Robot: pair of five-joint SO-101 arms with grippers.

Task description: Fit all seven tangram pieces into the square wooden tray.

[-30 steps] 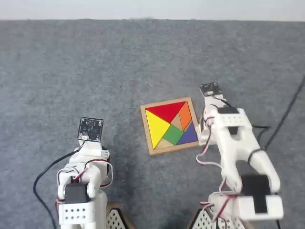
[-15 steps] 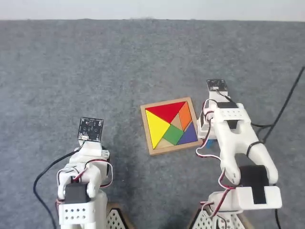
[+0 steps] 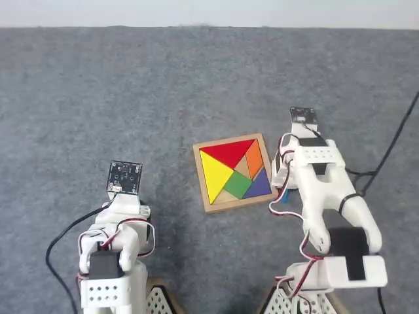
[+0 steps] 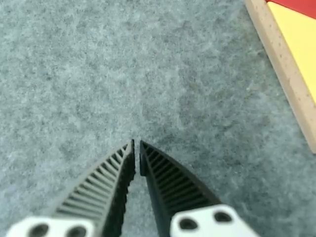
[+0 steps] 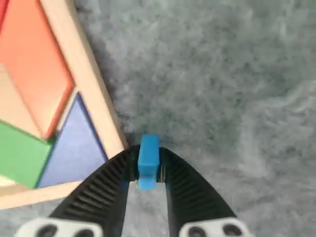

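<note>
The square wooden tray (image 3: 209, 204) lies between the arms and holds a red (image 3: 229, 152), a yellow (image 3: 215, 173), an orange (image 3: 254, 159), a green (image 3: 238, 184) and an indigo piece (image 3: 260, 185). Bare wood shows between them. My right gripper (image 5: 148, 152) is shut on a small light-blue piece (image 5: 148, 163) held on edge, just outside the tray's rim (image 5: 94, 98) beside the indigo triangle (image 5: 74, 148). A sliver of that blue piece (image 3: 286, 194) peeks from under the right arm. My left gripper (image 4: 137, 145) is shut and empty over the carpet, well away from the tray's edge (image 4: 284, 64).
Grey carpet covers the table on all sides of the tray. The left arm (image 3: 118, 222) sits low at the near left. The right arm's body (image 3: 321, 190) stands close along the tray's right side, and a black cable (image 3: 393, 157) trails off to the right.
The right arm's top has tipped slightly rightward, its gripper still beside the tray's right edge, holding the blue piece. The left arm has stayed put.
</note>
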